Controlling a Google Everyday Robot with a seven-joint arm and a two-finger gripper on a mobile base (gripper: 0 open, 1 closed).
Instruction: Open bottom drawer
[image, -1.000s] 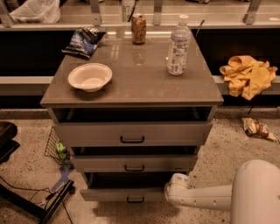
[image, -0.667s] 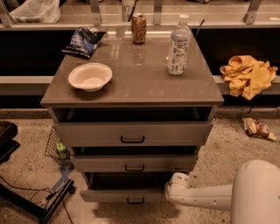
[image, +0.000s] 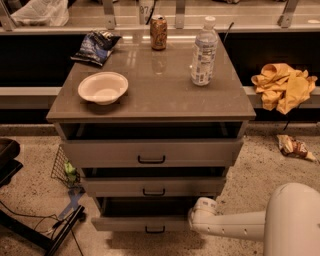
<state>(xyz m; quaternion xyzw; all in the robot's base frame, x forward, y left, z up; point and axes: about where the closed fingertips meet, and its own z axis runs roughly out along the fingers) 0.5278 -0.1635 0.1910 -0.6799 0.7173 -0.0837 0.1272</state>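
Gripper (image: 196, 216): you have it low, at the right end of the bottom drawer (image: 145, 223); whether open or closed, cannot tell.
Drawer position: lowest of three in the cabinet (image: 165, 87), front standing partly out.

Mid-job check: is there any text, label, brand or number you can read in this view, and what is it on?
Nothing reads clearly enough to quote.
On the water bottle: label print, too blurred to read.
On the can: markings, unreadable.
On the snack bag: print, unreadable.
On the gripper, at the right end of the bottom drawer: no markings visible on either.
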